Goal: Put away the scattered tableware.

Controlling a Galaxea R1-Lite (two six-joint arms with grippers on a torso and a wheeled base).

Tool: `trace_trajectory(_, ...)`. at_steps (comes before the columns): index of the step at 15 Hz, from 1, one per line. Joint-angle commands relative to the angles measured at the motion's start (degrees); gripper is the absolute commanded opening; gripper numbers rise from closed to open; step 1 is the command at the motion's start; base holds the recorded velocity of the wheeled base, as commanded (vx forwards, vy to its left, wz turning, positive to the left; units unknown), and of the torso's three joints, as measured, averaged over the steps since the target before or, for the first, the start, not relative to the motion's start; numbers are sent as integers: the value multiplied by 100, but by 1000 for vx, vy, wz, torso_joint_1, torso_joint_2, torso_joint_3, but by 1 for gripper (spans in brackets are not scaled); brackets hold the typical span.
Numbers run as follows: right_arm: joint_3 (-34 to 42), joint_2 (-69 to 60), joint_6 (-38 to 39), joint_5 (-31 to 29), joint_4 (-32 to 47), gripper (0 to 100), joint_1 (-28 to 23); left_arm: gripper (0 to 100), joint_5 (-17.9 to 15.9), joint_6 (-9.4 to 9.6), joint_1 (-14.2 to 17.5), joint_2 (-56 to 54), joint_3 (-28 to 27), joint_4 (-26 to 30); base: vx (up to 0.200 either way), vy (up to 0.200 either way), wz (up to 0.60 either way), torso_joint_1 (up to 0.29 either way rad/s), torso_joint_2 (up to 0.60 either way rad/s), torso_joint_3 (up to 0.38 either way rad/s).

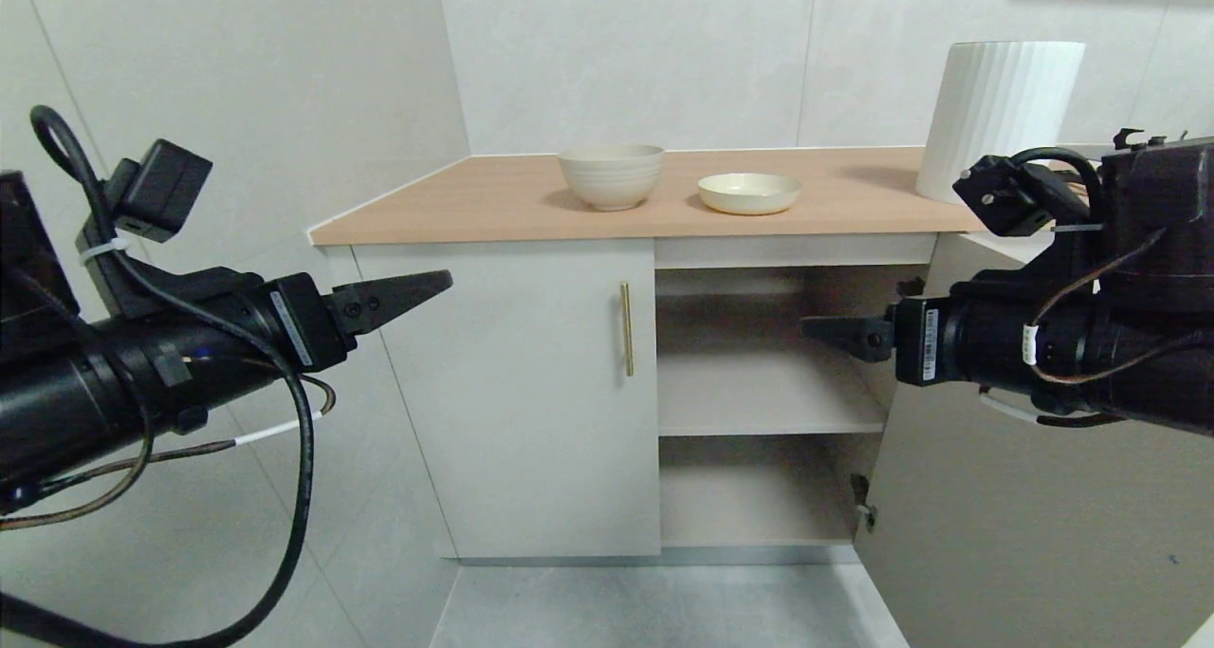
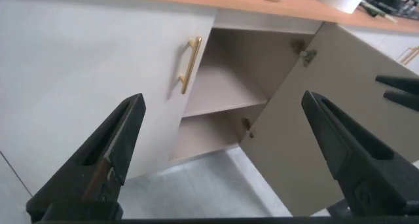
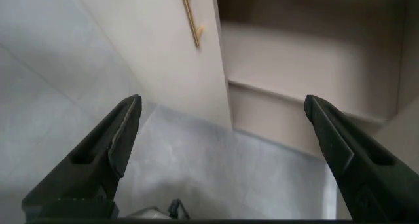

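Wide open and holding nothing, the left gripper [image 2: 222, 98] and right gripper [image 3: 222, 99] hang before the cabinet [image 1: 512, 392]. Its right door [image 1: 996, 534] is open. Near the cabinet top's front edge sit a bowl [image 1: 612, 175] and, just beside it, a small plate [image 1: 749, 193].

White cabinet [image 1: 512, 392], tiled walls [image 1: 626, 50]
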Motion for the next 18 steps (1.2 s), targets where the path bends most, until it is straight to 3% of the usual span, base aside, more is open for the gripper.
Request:
trace_trajectory(1,-66,-179,1,-4,9,100,-3,100,-1,1,31,-71,-49,-1,0,0,0,0,0,0)
trace_trajectory(6,-66,-135,1,14,18,100,6,100,-18,1,137,-159,-172,236,0,0,0,0,0,0)
trace_trajectory(8,-57,-135,10,32,27,100,32,100,-18,1,224,-185,-330,596,200,0,0,-5,0,5)
trace_trajectory(18,-49,-179,107,49,45,100,93,100,-71,-16,233,-176,-348,614,200,0,0,2,0,5)
